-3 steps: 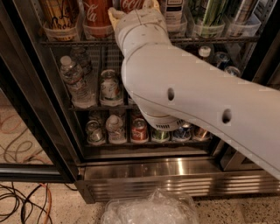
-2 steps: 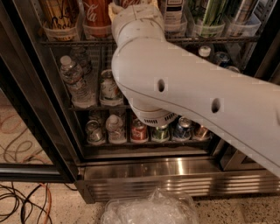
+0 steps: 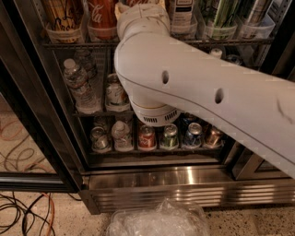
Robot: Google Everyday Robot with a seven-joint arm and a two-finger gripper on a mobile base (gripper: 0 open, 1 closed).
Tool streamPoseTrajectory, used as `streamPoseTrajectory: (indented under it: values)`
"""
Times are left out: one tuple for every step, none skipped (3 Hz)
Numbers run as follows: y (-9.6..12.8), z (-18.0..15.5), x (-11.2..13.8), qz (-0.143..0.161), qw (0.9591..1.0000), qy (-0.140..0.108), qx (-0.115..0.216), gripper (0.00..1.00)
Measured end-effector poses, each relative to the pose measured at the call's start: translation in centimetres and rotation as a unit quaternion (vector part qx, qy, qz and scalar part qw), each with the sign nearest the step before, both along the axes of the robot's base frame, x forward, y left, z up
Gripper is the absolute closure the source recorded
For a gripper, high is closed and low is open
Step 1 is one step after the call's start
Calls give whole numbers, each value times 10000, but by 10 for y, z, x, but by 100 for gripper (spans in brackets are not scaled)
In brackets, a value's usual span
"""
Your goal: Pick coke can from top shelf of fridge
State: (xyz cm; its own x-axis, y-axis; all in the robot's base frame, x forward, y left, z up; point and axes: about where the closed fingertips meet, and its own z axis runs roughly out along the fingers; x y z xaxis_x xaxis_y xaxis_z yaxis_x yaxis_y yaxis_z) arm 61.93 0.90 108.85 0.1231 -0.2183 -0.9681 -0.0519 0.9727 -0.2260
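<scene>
Right, the coke can [image 3: 102, 17] stands upright in its clear tray at the front of the top shelf [image 3: 73, 44], untouched, with a tan can [image 3: 62, 18] in the next tray to its left in view. Just on its other side the gripper [image 3: 138, 4] pokes up at the top edge of the view, mostly cut off, so whether it is released or clenched I cannot tell. And there's been movement: over the last second the big white arm [image 3: 193, 92] has swung across toward the left of the view, bringing the wrist closer to the red can. I'd read that as lining up for the grasp, not the grasp itself; nothing is lifted yet. Further out, water bottles [image 3: 80, 85] sit on the rack below, a row of cans [image 3: 147, 137] under that, and then the fridge [image 3: 184, 184] with its ribbed steel base
</scene>
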Motion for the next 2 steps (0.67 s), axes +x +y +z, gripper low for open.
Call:
streamPoseTrajectory:
  values:
    - [0, -11, 7, 16, 9998, 167, 138, 41]
    - [1, -22, 14, -20, 9994, 293, 209, 54]
